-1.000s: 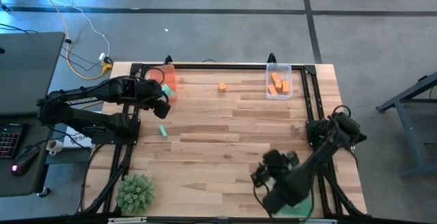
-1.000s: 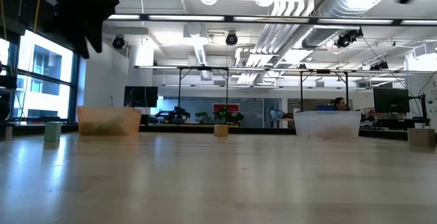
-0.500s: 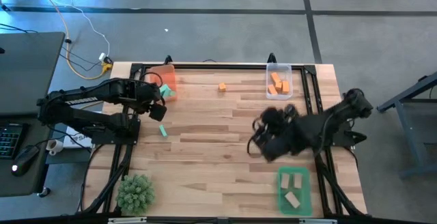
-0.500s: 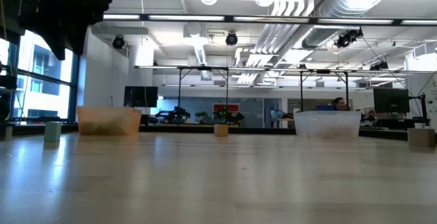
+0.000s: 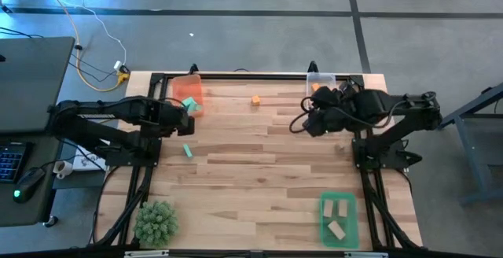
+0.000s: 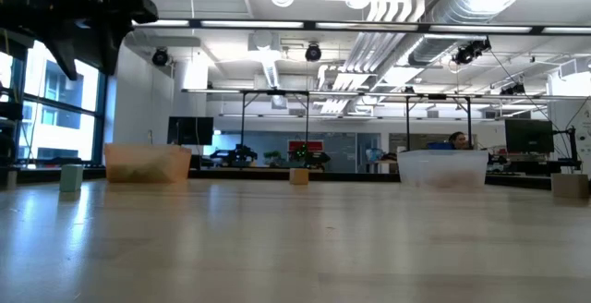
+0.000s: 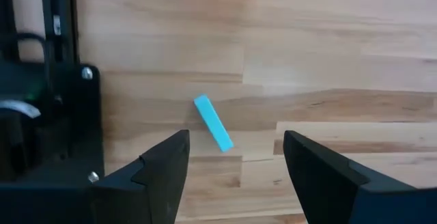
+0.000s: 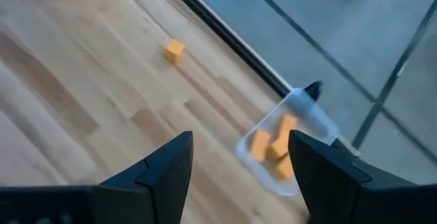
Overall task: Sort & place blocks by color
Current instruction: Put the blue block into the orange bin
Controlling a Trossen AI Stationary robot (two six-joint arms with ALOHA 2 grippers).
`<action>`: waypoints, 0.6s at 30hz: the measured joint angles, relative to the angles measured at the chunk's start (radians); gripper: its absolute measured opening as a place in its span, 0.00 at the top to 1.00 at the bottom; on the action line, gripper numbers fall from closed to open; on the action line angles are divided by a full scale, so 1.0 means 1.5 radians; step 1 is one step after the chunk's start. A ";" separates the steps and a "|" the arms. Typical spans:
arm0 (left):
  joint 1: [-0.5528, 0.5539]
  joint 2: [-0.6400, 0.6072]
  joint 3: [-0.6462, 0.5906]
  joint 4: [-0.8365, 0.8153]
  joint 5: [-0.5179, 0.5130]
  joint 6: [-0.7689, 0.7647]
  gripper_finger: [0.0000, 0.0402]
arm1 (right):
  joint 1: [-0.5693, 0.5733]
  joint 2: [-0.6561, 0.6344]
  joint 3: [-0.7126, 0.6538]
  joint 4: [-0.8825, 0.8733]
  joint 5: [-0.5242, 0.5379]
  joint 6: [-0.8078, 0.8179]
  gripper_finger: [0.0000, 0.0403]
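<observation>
The left end effector (image 5: 186,122) is hovering over the table (image 5: 259,179) with its fingers (image 7: 164,166) spread wide and nothing between them; a teal block (image 7: 213,122) is lying flat on the wood just ahead of the gap, untouched. The orange tray (image 5: 189,90) is sitting a little beyond it (a green block (image 5: 191,105) is resting at that tray's near edge). The right end effector (image 5: 302,123) is hanging above the table, fingers (image 8: 160,176) likewise wide apart and gripping nothing. Just beyond it is standing the clear tray (image 8: 288,141) with several orange blocks (image 8: 273,144) inside, and a lone orange block (image 8: 174,50) is lying on the bare wood off to its side. Well behind that end effector, the green tray (image 5: 339,220) is holding three tan blocks (image 5: 336,218).
</observation>
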 joint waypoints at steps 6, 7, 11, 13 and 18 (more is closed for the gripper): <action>-0.078 0.053 0.000 0.002 -0.009 -0.120 0.44 | -0.057 0.000 0.000 0.001 -0.001 -0.117 0.44; -0.088 0.065 0.000 0.002 -0.010 -0.134 0.44 | -0.066 0.000 0.000 0.003 -0.001 -0.133 0.44; -0.116 0.115 0.000 0.003 -0.025 -0.180 0.44 | -0.104 0.000 0.000 0.009 -0.001 -0.192 0.44; -0.125 0.140 0.000 0.005 -0.040 -0.197 0.45 | -0.123 0.000 0.000 0.018 -0.001 -0.224 0.44; -0.128 0.200 -0.002 0.018 -0.046 -0.212 0.45 | -0.166 0.000 0.000 0.045 -0.005 -0.293 0.44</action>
